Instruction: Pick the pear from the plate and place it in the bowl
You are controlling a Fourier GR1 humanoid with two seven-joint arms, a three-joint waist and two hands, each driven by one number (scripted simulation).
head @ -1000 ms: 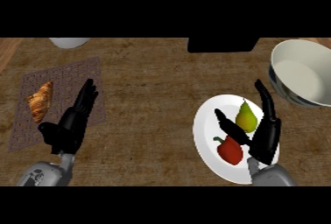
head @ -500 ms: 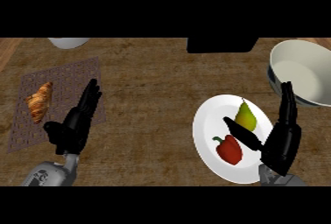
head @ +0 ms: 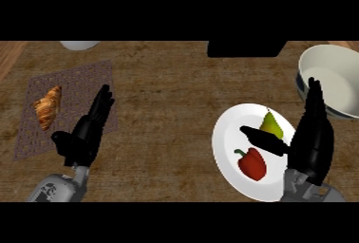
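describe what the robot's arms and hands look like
Both hands are glossy black, with long slim fingers and a thumb: the left hand and the right hand. Each sits on a pale grey forearm with dark markings near the wrist. No cables show.

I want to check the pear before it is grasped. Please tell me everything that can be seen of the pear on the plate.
The yellow-green pear has a smooth skin, a wide bottom and a narrow top with a short dark stem. It lies on the round white plate, in its upper part, narrow end pointing away from the robot. A red bell pepper lies nearer, apart from it. The black right hand is open; its thumb crosses the pear's lower end, hiding part of it.
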